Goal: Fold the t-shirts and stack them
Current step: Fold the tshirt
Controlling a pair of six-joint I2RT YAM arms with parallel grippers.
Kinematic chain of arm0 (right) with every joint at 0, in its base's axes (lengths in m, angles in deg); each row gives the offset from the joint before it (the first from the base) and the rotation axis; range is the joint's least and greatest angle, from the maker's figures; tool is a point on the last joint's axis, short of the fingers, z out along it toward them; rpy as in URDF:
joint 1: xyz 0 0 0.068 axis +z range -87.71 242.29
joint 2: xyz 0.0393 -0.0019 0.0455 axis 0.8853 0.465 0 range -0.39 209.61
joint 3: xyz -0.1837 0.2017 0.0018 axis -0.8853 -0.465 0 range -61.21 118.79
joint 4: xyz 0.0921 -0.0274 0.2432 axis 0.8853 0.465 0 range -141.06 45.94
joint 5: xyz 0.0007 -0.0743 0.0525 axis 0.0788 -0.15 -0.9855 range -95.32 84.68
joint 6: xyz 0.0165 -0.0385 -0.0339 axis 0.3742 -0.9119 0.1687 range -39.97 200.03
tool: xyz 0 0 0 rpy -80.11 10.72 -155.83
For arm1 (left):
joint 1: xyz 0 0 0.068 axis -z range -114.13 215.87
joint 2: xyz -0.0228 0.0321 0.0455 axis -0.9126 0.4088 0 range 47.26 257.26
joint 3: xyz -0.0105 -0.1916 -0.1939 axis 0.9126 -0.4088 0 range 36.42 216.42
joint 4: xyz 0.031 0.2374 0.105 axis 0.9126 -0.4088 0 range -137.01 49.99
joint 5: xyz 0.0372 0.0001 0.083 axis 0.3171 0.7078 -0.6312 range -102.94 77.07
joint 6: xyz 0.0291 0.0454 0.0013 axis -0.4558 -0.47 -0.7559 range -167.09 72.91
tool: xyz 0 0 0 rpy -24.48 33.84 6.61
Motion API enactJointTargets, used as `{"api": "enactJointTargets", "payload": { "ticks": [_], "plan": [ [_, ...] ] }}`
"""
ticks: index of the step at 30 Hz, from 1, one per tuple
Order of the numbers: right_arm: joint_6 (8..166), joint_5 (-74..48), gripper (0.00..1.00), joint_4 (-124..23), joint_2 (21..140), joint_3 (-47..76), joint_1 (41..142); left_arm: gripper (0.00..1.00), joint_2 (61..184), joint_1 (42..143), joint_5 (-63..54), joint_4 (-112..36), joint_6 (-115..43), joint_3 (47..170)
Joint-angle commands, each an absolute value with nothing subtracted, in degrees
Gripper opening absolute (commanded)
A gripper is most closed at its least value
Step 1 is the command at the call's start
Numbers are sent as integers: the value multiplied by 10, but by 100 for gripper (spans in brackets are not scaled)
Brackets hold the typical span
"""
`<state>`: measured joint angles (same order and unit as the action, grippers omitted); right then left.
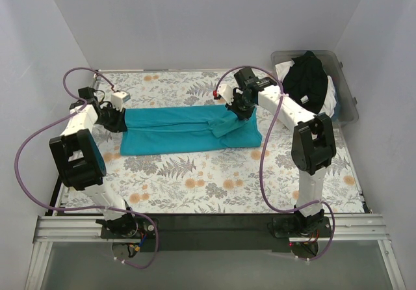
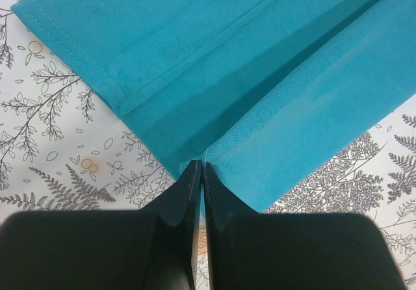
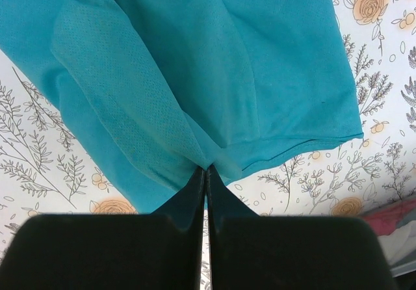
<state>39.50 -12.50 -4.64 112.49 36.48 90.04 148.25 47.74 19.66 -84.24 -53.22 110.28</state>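
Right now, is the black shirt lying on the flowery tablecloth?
No, the black t-shirt is piled in the plastic bin at the far right.

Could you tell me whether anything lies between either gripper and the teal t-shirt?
Nothing visible does: the left gripper and the right gripper are each shut directly on an edge of the teal t-shirt.

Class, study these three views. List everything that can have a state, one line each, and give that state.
teal t-shirt: folded into a long strip, lying on the tablecloth, pinched at both ends
left gripper: shut on the teal t-shirt's left end
right gripper: shut on the teal t-shirt's right end
black t-shirt: unfolded, heaped in the bin
bin: no lid on, holding clothes
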Motion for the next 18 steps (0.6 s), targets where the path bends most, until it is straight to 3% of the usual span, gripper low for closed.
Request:
{"api": "enactJointTargets", "payload": {
  "ticks": [1, 15, 16, 18],
  "plan": [
    [386, -121, 1, -49, 1127, 389, 899, 0, 1482, 482, 202, -825, -529, 1119],
    [385, -110, 1, -50, 1152, 401, 899, 0, 1511, 485, 188, -800, -512, 1119],
    [385, -107, 10, -50, 1156, 405, 899, 0, 1514, 485, 184, -793, -507, 1122],
    [395, -101, 35, -49, 1156, 407, 897, 12, 1523, 484, 188, -797, -488, 1133]
  ]
}}
